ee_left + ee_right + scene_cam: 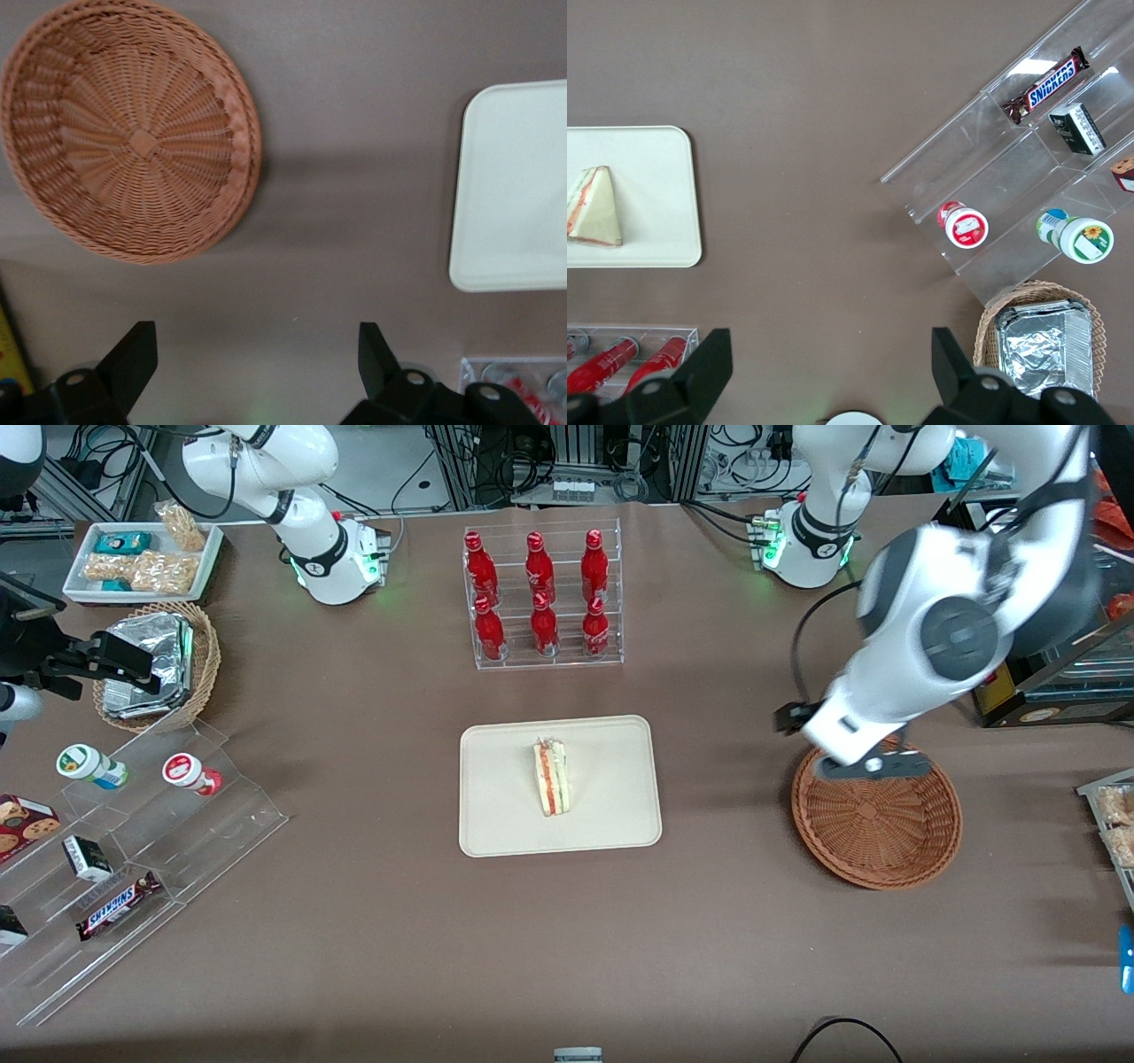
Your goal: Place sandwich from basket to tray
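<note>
The sandwich (551, 778), a white-bread wedge with orange-red and green layers, lies on its side in the middle of the cream tray (611, 824); the right wrist view also shows the sandwich (594, 208) on the tray (656, 177). The reddish-brown wicker basket (877, 824) stands empty toward the working arm's end of the table. My left gripper (873, 766) hangs above the basket's rim that is farther from the front camera. In the left wrist view the gripper (255, 341) is open over bare tablecloth, with nothing between its fingers, the basket (133, 133) and the tray's edge (514, 177) below.
A clear rack of red bottles (542, 598) stands farther from the front camera than the tray. Toward the parked arm's end are a tan basket of foil packets (159, 664), a white snack tray (142, 558) and a clear stepped shelf (133, 841). Snack packs (1112, 824) sit at the working arm's end.
</note>
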